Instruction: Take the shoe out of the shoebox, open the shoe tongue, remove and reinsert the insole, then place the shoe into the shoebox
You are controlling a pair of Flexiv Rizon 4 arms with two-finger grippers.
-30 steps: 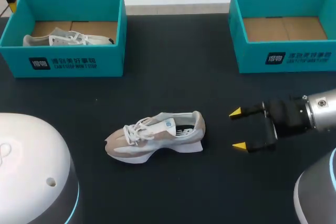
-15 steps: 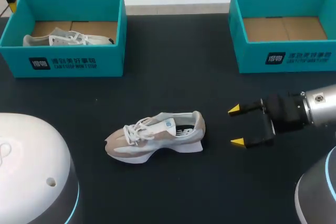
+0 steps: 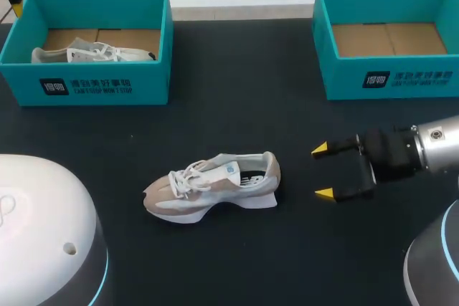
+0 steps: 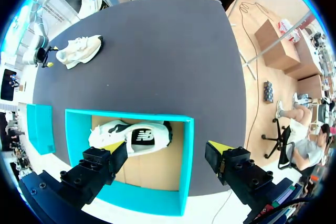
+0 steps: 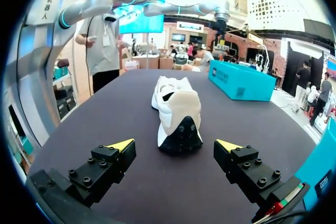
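In the head view the shoe [image 3: 211, 188] sits mid-table [image 3: 237, 91] with the wide-open right pincer [image 3: 324, 172] just right of it, liable to shove it left; in the left wrist view the equally wide left pincer [image 4: 165, 150] hangs over the far-left shoebox [image 4: 188, 150], unable to brace; in the right wrist view the soft heel [image 5: 180, 129] ahead could slip.

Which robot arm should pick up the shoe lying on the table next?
Probably right. The right arm has its jaws open just behind the heel of the shoe, with nothing between. The left arm hangs far off, over the shoebox holding the other shoe.
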